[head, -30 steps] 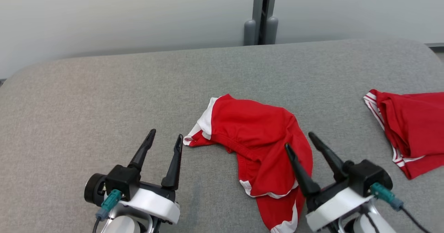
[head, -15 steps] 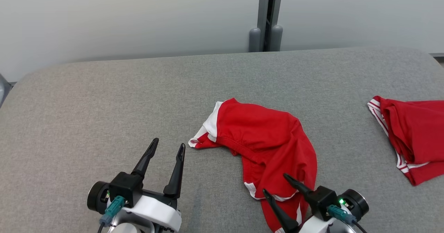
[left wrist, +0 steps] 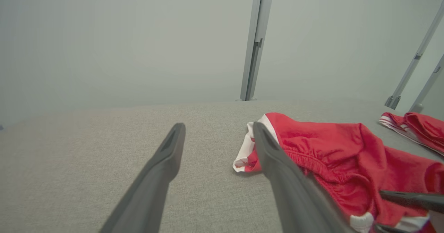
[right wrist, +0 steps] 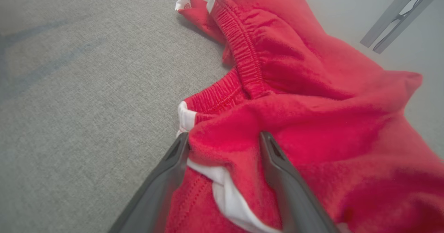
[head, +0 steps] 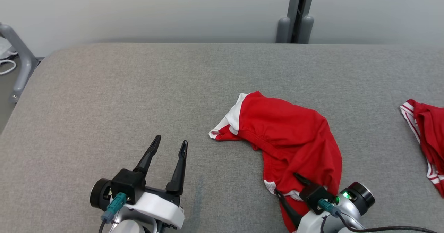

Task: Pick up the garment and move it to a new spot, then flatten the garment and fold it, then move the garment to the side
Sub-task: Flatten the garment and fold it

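The garment (head: pixel 291 139) is a crumpled pair of red shorts with white trim, lying right of centre on the grey padded table (head: pixel 138 87). My right gripper (head: pixel 286 183) is tipped down over its near edge. In the right wrist view this gripper (right wrist: pixel 223 137) is open, and its fingers straddle a red fold with a white band. My left gripper (head: pixel 169 146) is open above bare table, left of the garment and apart from it. In the left wrist view the left gripper (left wrist: pixel 218 126) holds nothing, and the garment (left wrist: pixel 329 146) lies just to its right.
A second red garment with white stripes (head: pixel 428 139) lies at the table's far right edge. Two grey posts (head: pixel 295 14) stand behind the table against a pale wall. A grey metal frame (head: pixel 17 52) stands off the table's left end.
The head camera has turned left, so everything sits further right. My right gripper has dropped and tilted down onto the garment's near edge. The left gripper has moved slightly left, away from the garment.
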Available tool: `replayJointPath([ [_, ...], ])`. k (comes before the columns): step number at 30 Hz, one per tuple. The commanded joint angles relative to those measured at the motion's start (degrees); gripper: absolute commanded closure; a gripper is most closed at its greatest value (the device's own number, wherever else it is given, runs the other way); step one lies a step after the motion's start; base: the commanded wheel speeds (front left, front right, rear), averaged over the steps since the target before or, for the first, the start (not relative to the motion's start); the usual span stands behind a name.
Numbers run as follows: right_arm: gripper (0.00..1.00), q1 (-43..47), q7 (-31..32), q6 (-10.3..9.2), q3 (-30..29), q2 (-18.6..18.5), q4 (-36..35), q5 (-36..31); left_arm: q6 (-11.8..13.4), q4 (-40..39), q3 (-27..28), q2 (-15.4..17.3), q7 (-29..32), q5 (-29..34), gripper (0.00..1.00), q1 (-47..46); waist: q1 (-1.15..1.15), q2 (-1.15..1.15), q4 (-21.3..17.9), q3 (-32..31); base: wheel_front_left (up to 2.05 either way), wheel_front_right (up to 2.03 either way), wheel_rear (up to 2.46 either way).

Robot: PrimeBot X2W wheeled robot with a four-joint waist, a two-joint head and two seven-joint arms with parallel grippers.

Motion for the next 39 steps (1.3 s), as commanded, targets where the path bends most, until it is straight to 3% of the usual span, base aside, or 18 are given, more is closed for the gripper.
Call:
replayJointPath([
  [1,0.0,-0.52,-0.21,-0.03,-0.99,0.46,1.51,-0.84,0.35,-0.08,-0.14,0.18,-0.22,-0.32,0.0,-0.67,0.0,0.0,0.97,0.85,0.0,0.0,0.0],
  [2,0.69,-0.7,-0.23,-0.03,-1.39,0.77,2.15,-1.08,0.36,-0.05,-0.24,0.2,-0.22,-0.42,0.0,-0.76,0.0,0.0,1.16,1.0,0.0,0.0,0.0],
  [3,1.0,-1.02,-0.61,-0.03,-1.92,1.06,2.72,-1.31,0.47,-0.02,-0.36,0.18,-0.22,-0.47,0.0,-0.84,0.0,0.0,1.31,1.12,0.0,0.0,0.0],
  [8,1.0,-2.03,-2.22,-0.03,-3.16,2.11,3.88,-0.58,0.6,0.15,-0.41,0.17,-0.22,-0.57,0.0,-1.0,0.0,0.0,1.6,1.34,0.0,0.0,0.0],
  [20,1.0,-10.43,-4.56,-0.03,2.94,3.79,-6.6,17.33,0.78,0.24,-0.59,0.19,-0.22,-0.69,0.0,-1.23,0.0,0.0,0.44,0.26,0.0,0.0,0.0],
  [27,1.0,-18.49,-4.08,-0.03,5.96,3.82,-17.24,35.72,0.81,0.29,-0.86,0.19,-0.22,-0.71,0.0,-1.22,0.0,0.0,0.3,-0.12,0.0,0.0,0.0],
  [32,1.0,-21.16,-6.59,-0.03,-1.2,3.66,-21.87,52.68,0.94,0.17,-1.06,0.2,-0.22,-0.94,0.0,-1.05,0.0,0.0,0.7,-0.19,0.0,0.0,0.0],
  [35,1.0,-18.78,-7.3,-0.03,-7.91,3.78,-18.41,58.37,1.08,0.05,-1.11,0.2,-0.22,-1.04,0.0,-0.61,0.0,0.0,0.92,-0.13,0.0,0.0,0.0],
  [39,1.0,-13.4,-7.67,-0.02,-15.25,3.17,-10.29,60.87,1.12,-0.2,-0.84,0.2,-0.22,-1.13,0.0,-0.38,0.0,0.0,1.04,0.29,0.0,0.0,0.0],
])
